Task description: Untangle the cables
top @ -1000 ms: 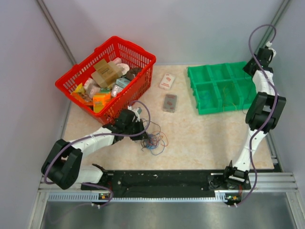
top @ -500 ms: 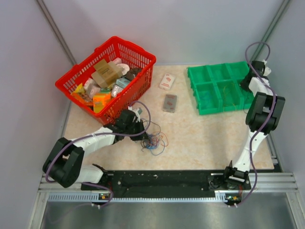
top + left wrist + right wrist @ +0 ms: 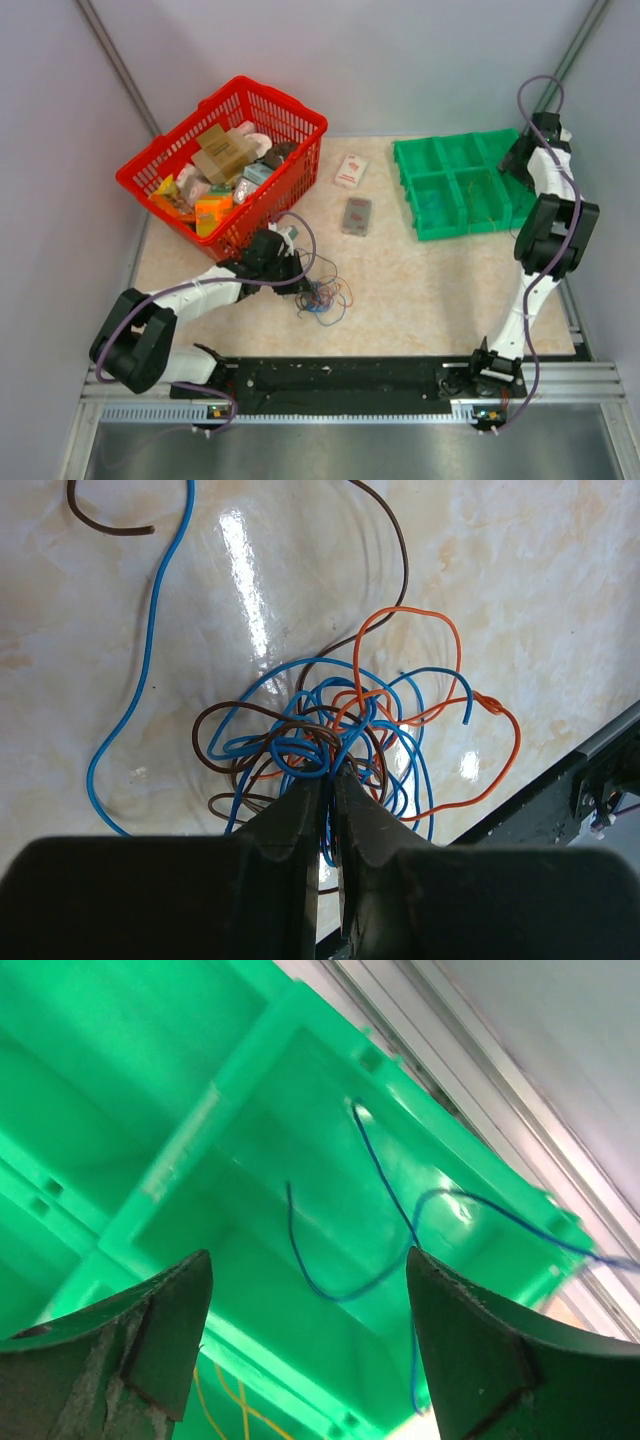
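Note:
The cables (image 3: 322, 297) lie as a small tangle of blue, orange and brown wires (image 3: 330, 725) on the table, just right of my left gripper (image 3: 297, 270). The left wrist view shows that gripper (image 3: 328, 777) shut on blue strands at the near edge of the tangle. My right gripper (image 3: 520, 160) hangs over the far right end of the green bin (image 3: 440, 232). In the right wrist view it (image 3: 308, 1260) stands open, and two blue wires lie loose in a compartment of the bin (image 3: 200, 1130), one end trailing over the rim.
A red basket (image 3: 300, 110) full of packages stands at the back left. A white box (image 3: 350, 171) and a grey device (image 3: 356, 215) lie mid-table. Thin yellow wires (image 3: 215, 1400) lie in a neighbouring bin compartment. The black base rail (image 3: 340, 375) runs along the near edge.
My right gripper came down over the green bin, opened and let go of a blue wire, which now lies in the compartment. The left arm and the tangle have not moved.

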`<state>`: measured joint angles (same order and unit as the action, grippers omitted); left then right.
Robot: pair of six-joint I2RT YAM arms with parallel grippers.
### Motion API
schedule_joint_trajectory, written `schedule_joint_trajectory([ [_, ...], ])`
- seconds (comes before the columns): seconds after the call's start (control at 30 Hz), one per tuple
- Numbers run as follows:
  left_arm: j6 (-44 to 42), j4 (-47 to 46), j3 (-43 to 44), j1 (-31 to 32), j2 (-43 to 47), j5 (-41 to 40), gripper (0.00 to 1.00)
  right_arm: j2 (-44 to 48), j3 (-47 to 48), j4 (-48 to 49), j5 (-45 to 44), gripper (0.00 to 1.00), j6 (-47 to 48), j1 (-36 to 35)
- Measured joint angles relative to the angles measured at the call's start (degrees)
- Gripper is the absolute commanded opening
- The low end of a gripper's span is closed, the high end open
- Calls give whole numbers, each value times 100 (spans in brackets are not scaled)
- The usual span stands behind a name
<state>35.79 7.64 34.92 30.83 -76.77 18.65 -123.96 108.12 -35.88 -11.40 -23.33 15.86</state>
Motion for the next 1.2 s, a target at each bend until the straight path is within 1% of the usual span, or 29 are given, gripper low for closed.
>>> schedule_joint_trajectory([
  [0.1, -26, -11, 0, 0, 13, 17, 14, 234, -15, -411, -223, 82, 24, 2],
  [0.2, -72, -31, 0, 0, 52, 59, 14, 706, -323, -531, -483, 82, -26, 57],
  [0.27, -122, -59, 0, -4, 66, 114, 14, 1200, -737, -562, -610, 76, -79, 184],
  [0.33, -153, -70, 0, -4, 68, 151, 14, 1589, -1130, -485, -662, 65, -87, 369],
  [0.43, -221, -63, 0, -4, 81, 173, 14, 1963, -1683, -372, -686, 56, -66, 688],
  [0.57, -295, -57, 0, 11, 92, 195, 15, 1858, -2162, -232, -647, 57, -50, 970],
  [0.63, -299, -59, 0, 37, 92, 199, 15, 1690, -2330, -197, -608, 59, -33, 975],
  [0.77, -299, -57, 0, 61, 92, 210, 15, 1355, -2524, 33, -531, 57, -26, 944],
  [0.9, -302, -46, 0, 66, 90, 208, 15, 1106, -2594, 138, -544, 48, -96, 946],
  [0.93, -299, -44, 0, 66, 90, 208, 15, 1054, -2614, 186, -551, 42, -142, 946],
  [0.97, -299, -39, 0, 66, 90, 208, 15, 1019, -2640, 234, -564, 38, -186, 946],
  [1.07, -299, -35, 0, 66, 87, 208, 15, 957, -2643, 284, -584, 34, -291, 975],
  [1.1, -299, -35, 0, 66, 87, 205, 15, 942, -2643, 310, -588, 29, -328, 981],
  [1.13, -299, -35, 2, 66, 85, 205, 15, 931, -2643, 328, -592, 27, -339, 984],
  [1.17, -299, -33, 2, 66, 85, 205, 15, 922, -2643, 332, -595, 22, -345, 986],
  [1.2, -299, -33, 4, 66, 83, 205, 15, 909, -2643, 332, -599, 19, -369, 990],
])
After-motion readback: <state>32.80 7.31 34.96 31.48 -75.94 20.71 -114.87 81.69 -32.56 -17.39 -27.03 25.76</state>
